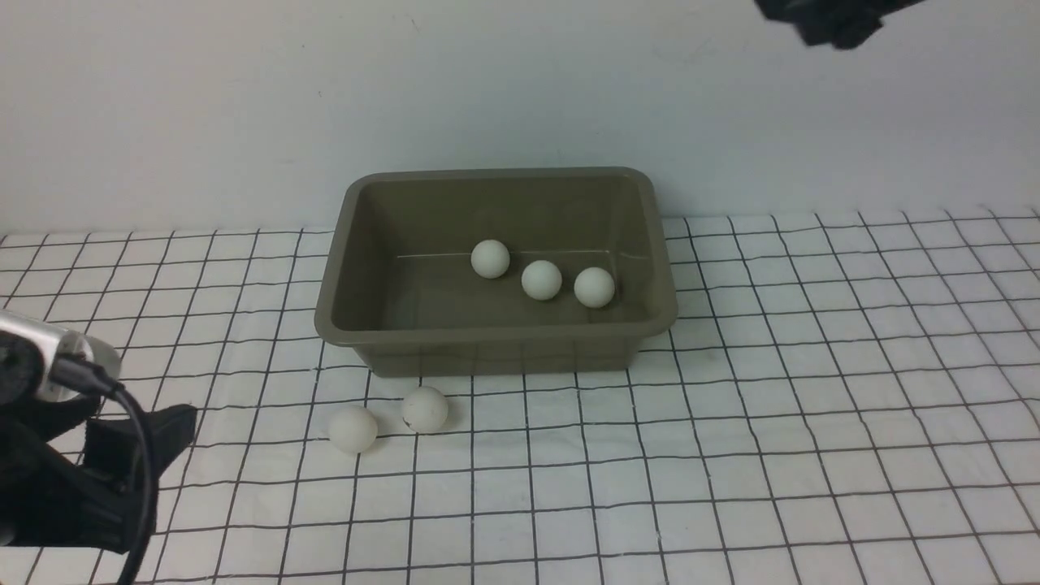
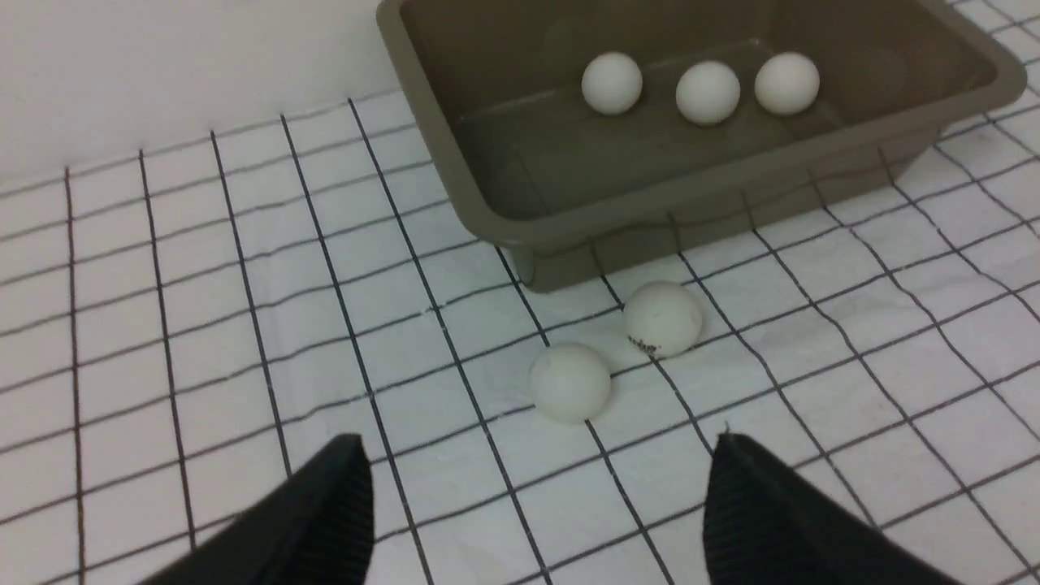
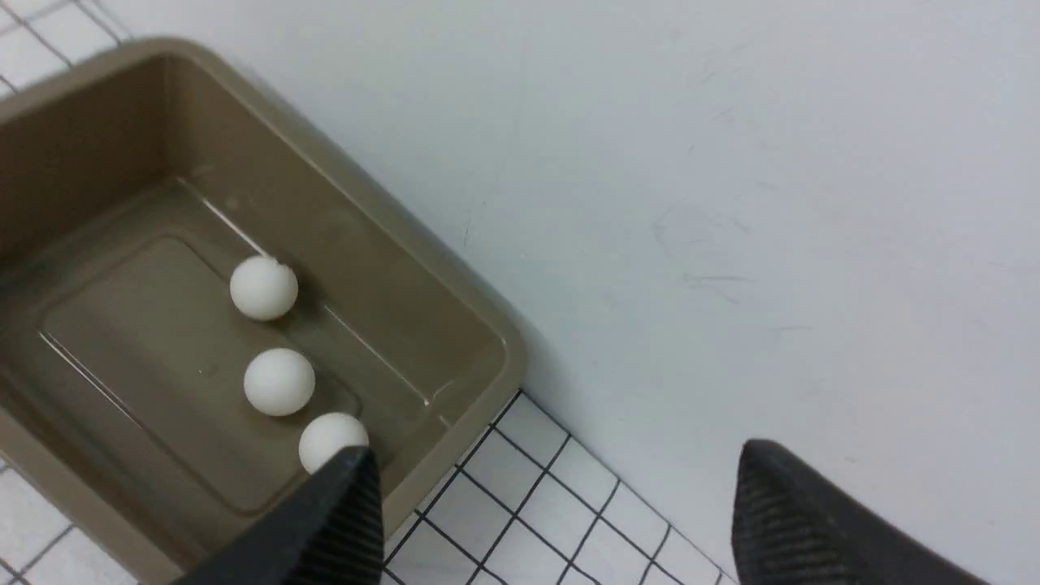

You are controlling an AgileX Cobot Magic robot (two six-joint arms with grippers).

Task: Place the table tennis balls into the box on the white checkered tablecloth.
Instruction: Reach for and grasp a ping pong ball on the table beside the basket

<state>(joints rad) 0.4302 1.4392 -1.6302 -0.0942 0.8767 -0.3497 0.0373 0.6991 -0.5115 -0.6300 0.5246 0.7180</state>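
Three balls point(image 1: 541, 279) in the box point(image 1: 496, 351), two loose on wrinkled checked cloth point(image 1: 731, 455).
At 8 o'clock the left gripper point(image 2: 536, 447) hangs spread, empty; the loose balls point(image 1: 353, 428) lie just off the box's 7 o'clock corner; behind, a plain white wall point(image 1: 244, 97); right gripper point(image 3: 554, 451) spread, empty, high at 1 o'clock.

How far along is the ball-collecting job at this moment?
Done: three plain white table tennis balls lie inside the olive-grey rectangular plastic box. In hand: nothing; the left hand and right hand are both open and empty. Left: two white balls on the white checkered tablecloth, in front of the box, nearest the left hand.
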